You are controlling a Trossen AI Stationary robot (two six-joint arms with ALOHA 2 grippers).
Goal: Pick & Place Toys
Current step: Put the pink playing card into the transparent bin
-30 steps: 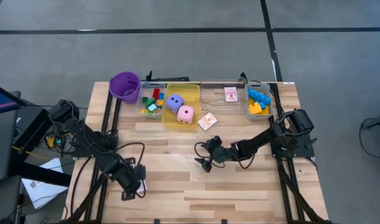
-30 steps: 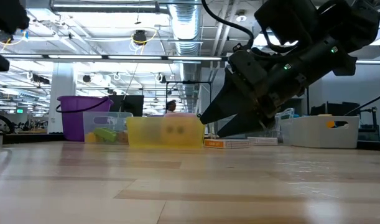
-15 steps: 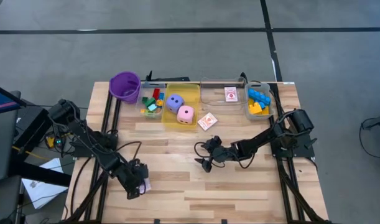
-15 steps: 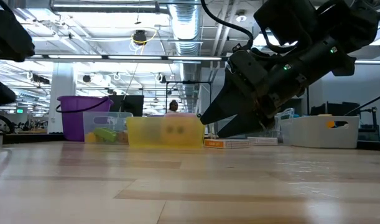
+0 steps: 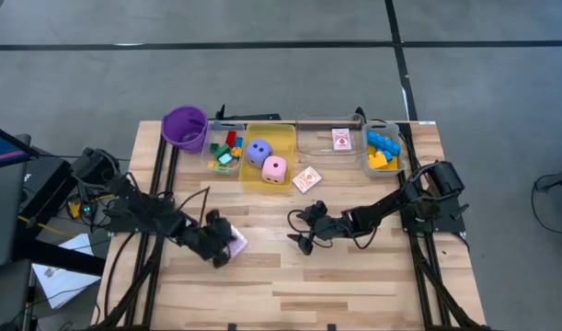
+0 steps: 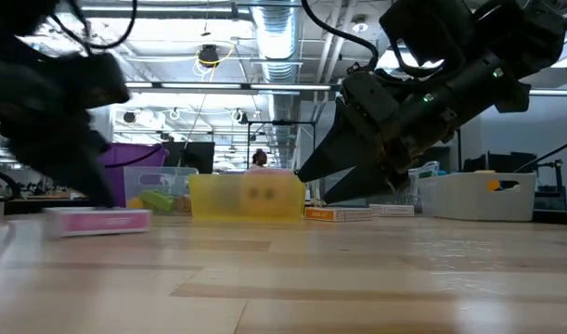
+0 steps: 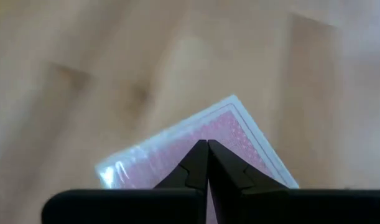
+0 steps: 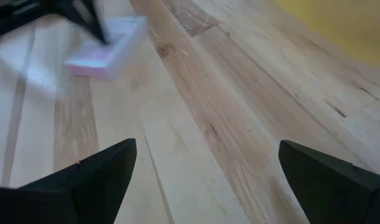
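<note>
Pink-backed, the pack of cards (image 5: 235, 244) was being pushed by the shut left claw (image 5: 222, 250) at lower left of centre in the high view, apparently on the wooden surface (image 5: 354, 276), though blur in the low view made that hard to judge. Its front edge was cut off behind the fingers (image 7: 202, 163) in the left wrist view. The right claw (image 5: 302, 233) hung mid-frame, fingers spread apart and holding nothing.
</note>
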